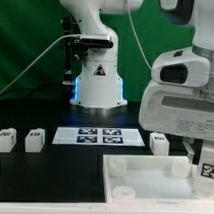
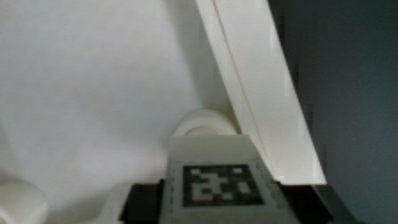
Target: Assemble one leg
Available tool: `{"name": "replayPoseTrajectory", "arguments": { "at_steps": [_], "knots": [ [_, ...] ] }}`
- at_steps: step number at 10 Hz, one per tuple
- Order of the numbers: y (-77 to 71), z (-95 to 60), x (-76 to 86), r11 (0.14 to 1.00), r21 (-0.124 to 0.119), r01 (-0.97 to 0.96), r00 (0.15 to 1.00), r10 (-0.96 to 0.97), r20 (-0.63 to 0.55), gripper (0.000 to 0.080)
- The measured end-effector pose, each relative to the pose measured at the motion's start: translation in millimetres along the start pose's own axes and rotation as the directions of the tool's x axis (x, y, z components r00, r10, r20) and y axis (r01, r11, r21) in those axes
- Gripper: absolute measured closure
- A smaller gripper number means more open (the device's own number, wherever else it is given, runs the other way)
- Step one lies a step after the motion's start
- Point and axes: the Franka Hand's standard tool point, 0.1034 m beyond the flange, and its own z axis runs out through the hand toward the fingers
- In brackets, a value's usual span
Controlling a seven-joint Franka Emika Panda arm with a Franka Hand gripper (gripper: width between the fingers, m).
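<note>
My gripper [image 1: 204,156] is at the exterior view's right, over the right end of the large white panel [image 1: 142,186]. It is shut on a small white leg [image 2: 217,170] whose black-and-white tag faces the wrist camera, and the black fingers [image 2: 146,202] press on its two sides. The held leg also shows in the exterior view [image 1: 206,170], just above the panel. In the wrist view the panel's raised rim [image 2: 249,70] runs past the leg, and a round corner socket [image 2: 203,124] lies right beyond the leg's tip. I cannot tell whether the leg touches the socket.
Two loose legs [image 1: 4,140] [image 1: 35,141] lie on the black table at the exterior view's left, and a third [image 1: 160,144] lies beside my gripper. The marker board [image 1: 98,137] lies mid-table in front of the robot base [image 1: 99,80].
</note>
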Motion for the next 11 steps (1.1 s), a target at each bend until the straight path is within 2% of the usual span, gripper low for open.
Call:
{"name": "replayPoseTrajectory", "arguments": {
  "at_steps": [2,4,5,6,9,10,11],
  "knots": [
    [-1.0,2.5,1.3,0.965,0.02,-0.263,0.965,0.264,-0.015,0.0511],
    [-0.6,2.2,4.4,0.847,0.085,-0.524,0.851,0.524,0.021,0.0509],
    [-0.4,2.1,3.9,0.782,0.104,-0.614,0.789,0.614,0.037,0.0509],
    [-0.6,2.1,4.0,0.73,0.109,-0.675,0.737,0.674,0.052,0.0509],
    [-1.6,3.0,3.2,0.517,0.091,-0.851,0.524,0.848,0.08,0.0509],
    [-2.3,3.8,3.4,0.446,0.092,-0.891,0.453,0.887,0.089,0.0509],
    [-2.3,3.8,3.3,0.445,0.092,-0.891,0.452,0.887,0.09,0.0509]
  ]
}}
